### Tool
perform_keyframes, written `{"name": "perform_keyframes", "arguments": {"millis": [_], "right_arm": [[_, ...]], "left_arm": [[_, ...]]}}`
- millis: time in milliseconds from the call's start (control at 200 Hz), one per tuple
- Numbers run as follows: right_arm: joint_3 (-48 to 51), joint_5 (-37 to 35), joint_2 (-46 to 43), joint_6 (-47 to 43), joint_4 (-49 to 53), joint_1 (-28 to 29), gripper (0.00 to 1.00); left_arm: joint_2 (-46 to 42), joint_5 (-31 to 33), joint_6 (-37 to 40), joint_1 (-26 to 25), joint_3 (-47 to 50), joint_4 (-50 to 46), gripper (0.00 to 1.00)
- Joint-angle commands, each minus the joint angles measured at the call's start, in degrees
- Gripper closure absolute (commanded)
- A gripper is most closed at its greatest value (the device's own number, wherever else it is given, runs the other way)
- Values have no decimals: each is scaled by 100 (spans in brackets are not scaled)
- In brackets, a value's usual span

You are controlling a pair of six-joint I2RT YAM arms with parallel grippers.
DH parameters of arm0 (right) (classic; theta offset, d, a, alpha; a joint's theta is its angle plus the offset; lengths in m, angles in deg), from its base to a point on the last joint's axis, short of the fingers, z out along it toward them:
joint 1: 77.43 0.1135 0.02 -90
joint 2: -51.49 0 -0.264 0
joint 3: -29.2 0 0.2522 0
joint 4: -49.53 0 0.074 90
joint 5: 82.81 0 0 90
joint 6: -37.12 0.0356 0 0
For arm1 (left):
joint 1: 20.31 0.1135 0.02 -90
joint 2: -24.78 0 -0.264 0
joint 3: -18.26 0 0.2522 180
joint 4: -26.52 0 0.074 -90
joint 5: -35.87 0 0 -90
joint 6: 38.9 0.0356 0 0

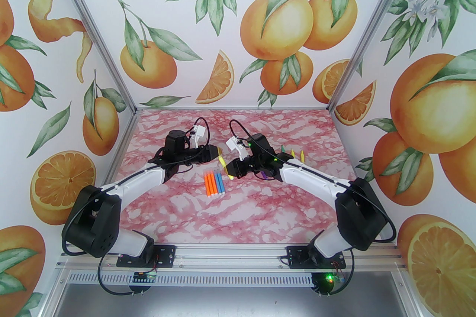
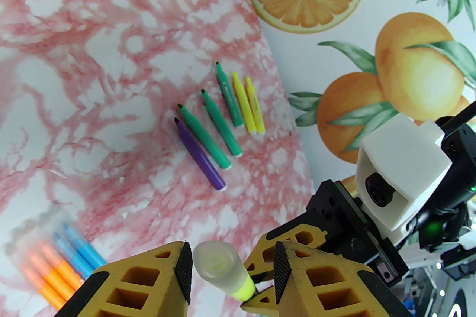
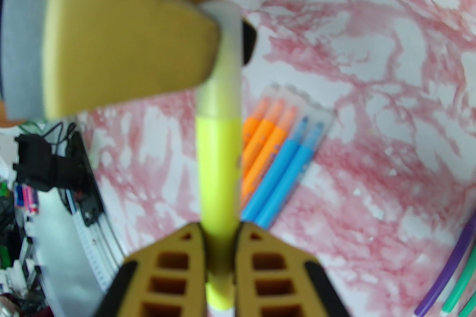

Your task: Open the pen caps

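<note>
- Your right fingers (image 3: pixel 193 256) clamp the yellow pen (image 3: pixel 219 167), its long axis pointing at your left fingers (image 2: pixel 184 271).
- Those stand apart astride the cap (image 2: pixel 214 265), not yet pinching.

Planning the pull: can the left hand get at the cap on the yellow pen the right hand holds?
Probably yes. The frosted cap sits between the left hand's parted fingers, unobstructed; the right hand grips the yellow pen down its barrel, clear of the cap.

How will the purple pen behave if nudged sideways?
Purple pen looks round and lies free on the smooth table, so it probably rolls. Thin plastic: likely light, stiff. A green pen lies close beside it; a nudge may bump that.
</note>
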Motion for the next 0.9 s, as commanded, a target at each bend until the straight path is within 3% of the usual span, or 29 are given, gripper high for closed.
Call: {"name": "perform_keyframes", "arguments": {"millis": [0, 200, 460, 896], "right_arm": [[62, 13, -154, 4, -174, -11, 100], [62, 7, -106, -14, -144, -9, 100], [83, 90, -45, -19, -202, -7, 73], [63, 233, 218, 71, -341, 16, 69]], "left_arm": [[54, -106, -32, -19, -193, 207, 64], [54, -105, -63, -18, -211, 243, 79], [55, -113, -167, -11, -193, 344, 94], [19, -116, -225, -19, -189, 375, 100]]}}
